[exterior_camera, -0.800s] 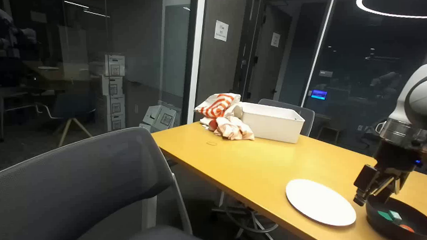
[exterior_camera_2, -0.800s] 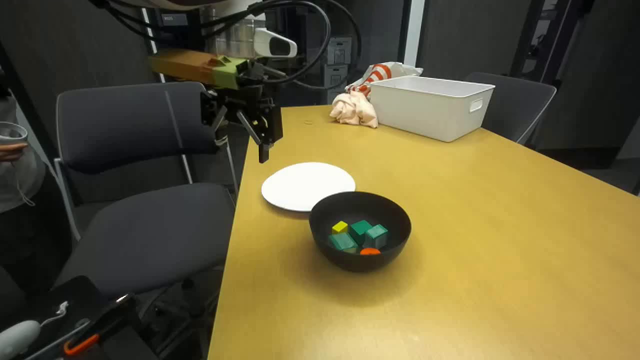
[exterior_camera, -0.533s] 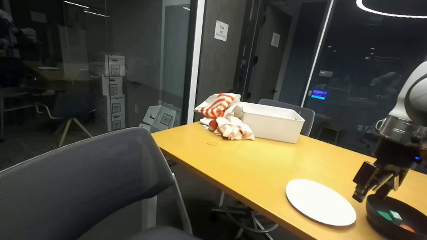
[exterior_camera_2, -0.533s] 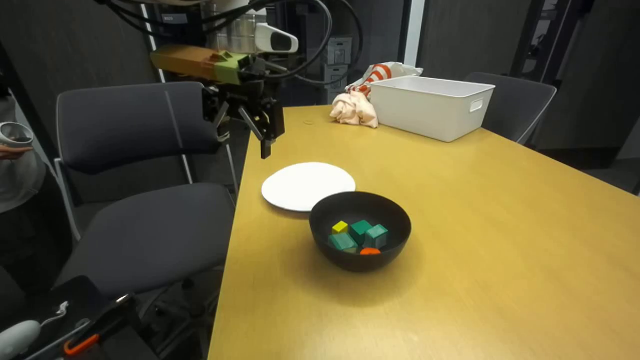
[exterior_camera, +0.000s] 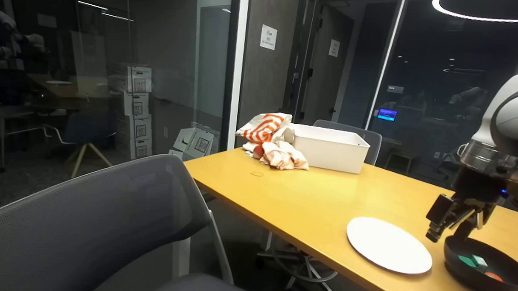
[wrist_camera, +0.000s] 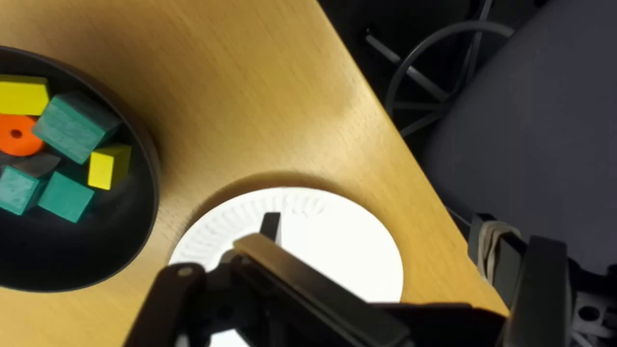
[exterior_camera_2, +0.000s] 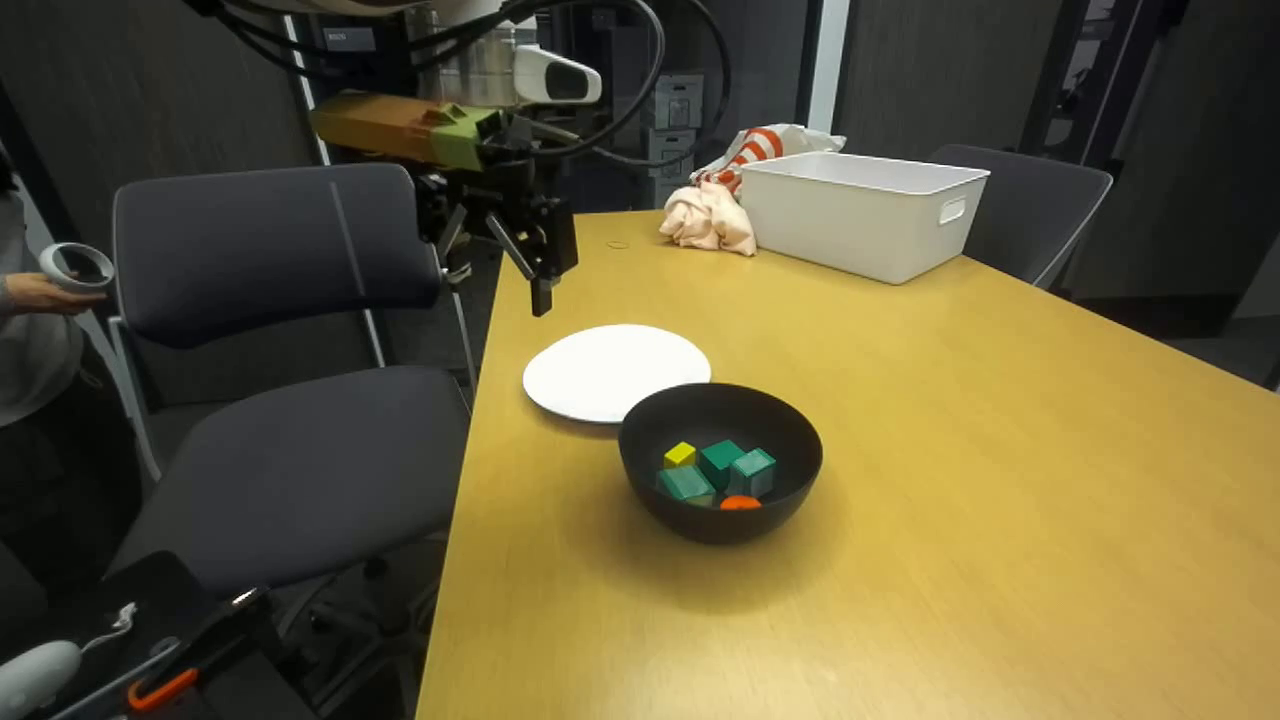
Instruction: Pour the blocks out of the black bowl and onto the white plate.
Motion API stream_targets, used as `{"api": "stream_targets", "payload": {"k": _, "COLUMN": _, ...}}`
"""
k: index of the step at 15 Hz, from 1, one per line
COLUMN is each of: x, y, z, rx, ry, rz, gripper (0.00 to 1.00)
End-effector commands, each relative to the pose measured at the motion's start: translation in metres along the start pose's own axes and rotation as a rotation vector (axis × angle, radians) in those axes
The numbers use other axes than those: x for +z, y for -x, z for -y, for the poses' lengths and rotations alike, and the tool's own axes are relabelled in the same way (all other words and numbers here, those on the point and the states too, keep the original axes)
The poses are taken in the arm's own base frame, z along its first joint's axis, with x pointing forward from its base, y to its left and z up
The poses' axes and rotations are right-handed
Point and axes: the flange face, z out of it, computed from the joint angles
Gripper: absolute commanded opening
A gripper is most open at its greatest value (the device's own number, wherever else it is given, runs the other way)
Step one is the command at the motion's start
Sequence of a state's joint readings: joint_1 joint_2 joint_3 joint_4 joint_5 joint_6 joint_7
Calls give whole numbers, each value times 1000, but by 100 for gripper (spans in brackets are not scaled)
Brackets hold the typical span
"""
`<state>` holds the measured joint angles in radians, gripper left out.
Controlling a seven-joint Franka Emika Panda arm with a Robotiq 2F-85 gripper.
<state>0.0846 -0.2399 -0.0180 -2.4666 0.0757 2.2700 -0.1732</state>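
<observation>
Well, the yellow-brown table spreads beneath me, and to its left, in an exterior view, stands a dark grey chair. At the table's far end, in both exterior views, sits a white rectangular bin; at its left slumps a bag with an orange spiral, and a crumpled pale-pink cloth lies just nearer, in front of the bag. In an exterior view the white plate lies flat by the table's left edge, its rim fluted in my wrist view. Nearer, slightly to the right and across a narrow gap, the black bowl stands upright on the table. I hang in the air on its far side, my gripper apart from bowl and plate, my fingers spread wide. In my wrist view one finger shows against the plate; the other, wrapped with a pale band, shows past the table's edge. The blocks I see all sit inside the bowl: a large teal block, a green block, a yellow block at the left, a second teal block, then an orange disc with a hole in its middle and, smallest of these, a second yellow block.
</observation>
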Motion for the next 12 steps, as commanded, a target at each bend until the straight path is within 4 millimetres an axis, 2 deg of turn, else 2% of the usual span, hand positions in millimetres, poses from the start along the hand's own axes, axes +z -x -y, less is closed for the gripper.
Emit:
{"api": "stream_targets", "payload": {"k": 1, "x": -13, "y": -27, "z": -36, "rx": 160, "ry": 48, "rz": -105, "gripper": 100}}
{"api": "stream_targets", "payload": {"k": 4, "x": -22, "y": -41, "z": -93, "rx": 314, "ry": 73, "rz": -166, "gripper": 100}}
{"api": "stream_targets", "payload": {"k": 7, "x": -27, "y": -42, "z": -148, "rx": 465, "ry": 111, "rz": -219, "gripper": 100}}
{"api": "stream_targets", "payload": {"k": 9, "x": -25, "y": -35, "z": -179, "rx": 565, "ry": 148, "rz": -238, "gripper": 100}}
{"api": "stream_targets", "payload": {"k": 12, "x": -16, "y": -15, "z": -208, "rx": 668, "ry": 250, "rz": -261, "gripper": 100}}
